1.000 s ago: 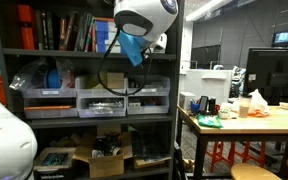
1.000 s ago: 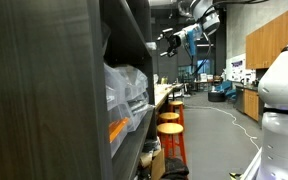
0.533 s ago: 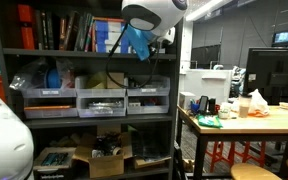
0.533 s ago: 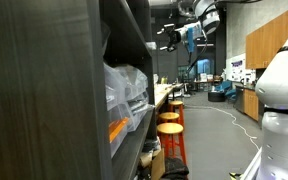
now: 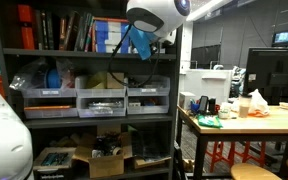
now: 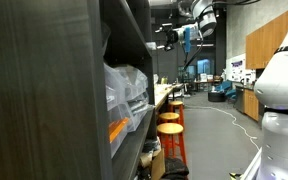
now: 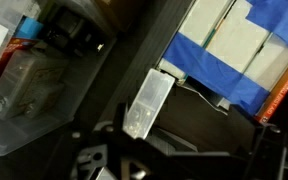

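Gripper point(image 5: 161, 40) was positioned at the shelving unit point(image 5: 84, 52) top level, near blue-and-white boxes point(image 7: 234, 45) and a clear bin point(image 7: 24, 80). Fingers were fully open.

An exterior view faces the shelf unit point(image 5: 84, 90) front-on from mid distance, with the arm point(image 5: 156, 14) at the top and the counter point(image 5: 259, 118) at frame right, its long front edge towards the camera. An exterior view sits tight against the shelf's dark side panel point(image 6: 44, 90) and looks along the shelf front down the room, the counter's edge receding and the arm's base large at the right edge and its gripper smaller at the top. Both exterior views share arm, shelf and counter. The wrist view is very close and tilted, looking onto the blue-taped boxes point(image 7: 234, 45) and a clear bin point(image 7: 24, 70).
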`<state>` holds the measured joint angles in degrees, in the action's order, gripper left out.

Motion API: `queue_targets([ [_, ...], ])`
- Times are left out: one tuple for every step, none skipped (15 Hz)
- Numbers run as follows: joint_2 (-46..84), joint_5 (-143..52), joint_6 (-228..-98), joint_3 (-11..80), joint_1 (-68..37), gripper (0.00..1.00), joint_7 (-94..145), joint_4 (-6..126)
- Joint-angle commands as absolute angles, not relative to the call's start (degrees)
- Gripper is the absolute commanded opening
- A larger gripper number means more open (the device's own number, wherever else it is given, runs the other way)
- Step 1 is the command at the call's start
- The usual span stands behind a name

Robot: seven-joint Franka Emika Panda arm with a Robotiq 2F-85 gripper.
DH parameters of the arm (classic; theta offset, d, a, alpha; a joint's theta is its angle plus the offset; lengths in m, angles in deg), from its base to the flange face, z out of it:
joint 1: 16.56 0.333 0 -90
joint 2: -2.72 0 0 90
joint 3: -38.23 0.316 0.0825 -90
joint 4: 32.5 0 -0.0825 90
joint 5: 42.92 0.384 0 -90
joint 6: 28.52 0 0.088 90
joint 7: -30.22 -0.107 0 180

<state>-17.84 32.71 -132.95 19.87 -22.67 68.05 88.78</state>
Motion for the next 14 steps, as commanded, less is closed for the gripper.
queue_targets([
  [-16.7, 33.8, -131.8, 21.3, -25.2, 1.00, 68.4, 87.9],
  [-16.6, 33.8, -131.9, 21.4, -25.4, 1.00, 68.3, 87.9],
  [-16.5, 34.1, -131.9, 21.4, -25.7, 1.00, 68.5, 87.8],
  [-16.3, 34.5, -131.8, 21.3, -25.8, 1.00, 68.6, 87.6],
  [-16.0, 34.9, -131.7, 21.3, -25.9, 1.00, 68.5, 87.3],
  [-15.6, 35.7, -131.4, 21.3, -25.9, 1.00, 68.6, 86.8],
  [-15.2, 36.3, -131.6, 21.5, -25.9, 1.00, 68.6, 86.4],
  [-14.9, 36.9, -131.6, 21.6, -25.9, 1.00, 68.6, 86.0],
  [-14.4, 37.5, -131.4, 21.7, -25.8, 1.00, 68.6, 85.7],
  [-13.9, 37.9, -131.5, 21.9, -25.7, 1.00, 68.5, 85.3],
  [-13.6, 38.2, -131.5, 22.2, -25.8, 1.00, 68.4, 85.1],
  [-13.4, 38.2, -131.7, 22.4, -25.8, 1.00, 68.3, 85.1],
  [-13.6, 37.4, -131.8, 22.8, -26.0, 1.00, 68.2, 85.4],
  [-14.5, 35.6, -132.1, 23.1, -26.4, 1.00, 68.2, 86.4],
])
